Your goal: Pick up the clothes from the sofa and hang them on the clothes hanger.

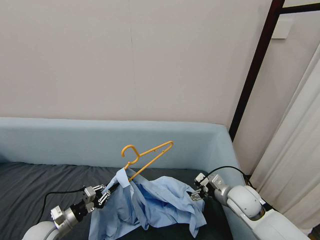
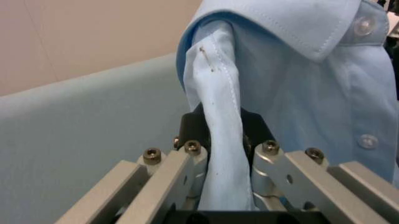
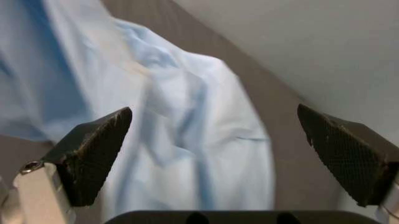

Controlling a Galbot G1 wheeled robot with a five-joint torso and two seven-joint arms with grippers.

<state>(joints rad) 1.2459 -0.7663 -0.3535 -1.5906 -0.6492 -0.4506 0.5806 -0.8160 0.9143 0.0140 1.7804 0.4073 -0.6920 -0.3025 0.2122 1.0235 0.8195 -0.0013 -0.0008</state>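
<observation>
A light blue shirt (image 1: 160, 205) lies crumpled on the sofa's dark grey seat (image 1: 30, 185). An orange hanger (image 1: 148, 154) pokes up from the collar area, tilted, hook toward the left. My left gripper (image 1: 113, 190) is shut on a strip of the shirt's front edge just under the collar; in the left wrist view the fabric (image 2: 219, 126) runs pinched between the fingers (image 2: 187, 154). My right gripper (image 1: 194, 195) stands open at the shirt's right side. In the right wrist view its dark pads (image 3: 93, 154) are wide apart with the shirt (image 3: 187, 140) below them.
The sofa's pale blue backrest (image 1: 75, 140) runs behind the shirt, and its right armrest (image 1: 225, 150) is close to my right arm. A dark rack post (image 1: 252, 75) and a pale curtain (image 1: 295, 150) stand at the right.
</observation>
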